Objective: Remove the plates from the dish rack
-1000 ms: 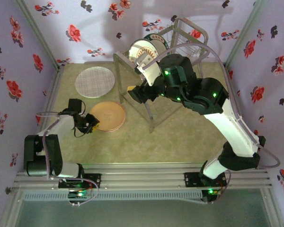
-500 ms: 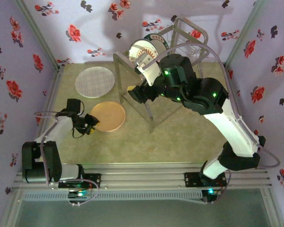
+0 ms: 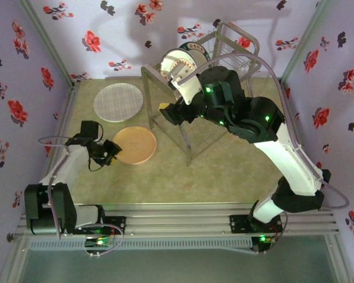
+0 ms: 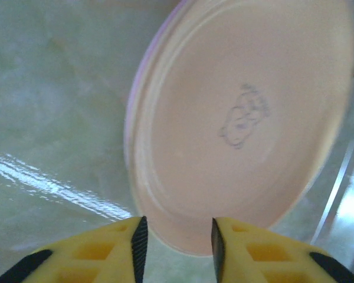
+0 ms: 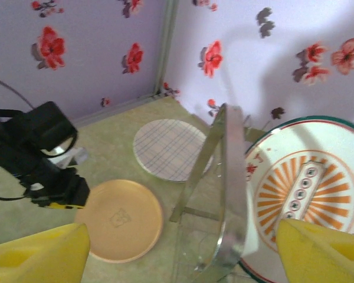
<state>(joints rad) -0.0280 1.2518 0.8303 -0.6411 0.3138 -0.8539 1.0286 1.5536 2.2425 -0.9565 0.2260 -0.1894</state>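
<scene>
A plain pink plate [image 3: 134,145] lies flat on the table, seen close up in the left wrist view [image 4: 242,118]. My left gripper [image 3: 111,151] is open at its near-left rim [image 4: 177,250], with the rim's edge below the tips and touching neither pad. A white grid plate [image 3: 118,101] lies behind it. The dish rack [image 3: 224,56] holds a white plate with an orange sunburst [image 3: 180,65] upright. My right gripper [image 3: 168,112] is open wide at the rack's front-left corner [image 5: 180,253]. A frame bar [image 5: 230,194] stands between its fingers, and the sunburst plate [image 5: 307,183] is by the right finger.
Flowered walls close in the table on three sides. A second plate with a green rim [image 3: 196,50] stands behind the sunburst one in the rack. Bare table [image 3: 224,171] lies in front of the rack and to the right.
My left gripper has opened, let go of the pink plate and risen a little; the plate now lies flat. My right gripper has edged slightly toward the rack.
</scene>
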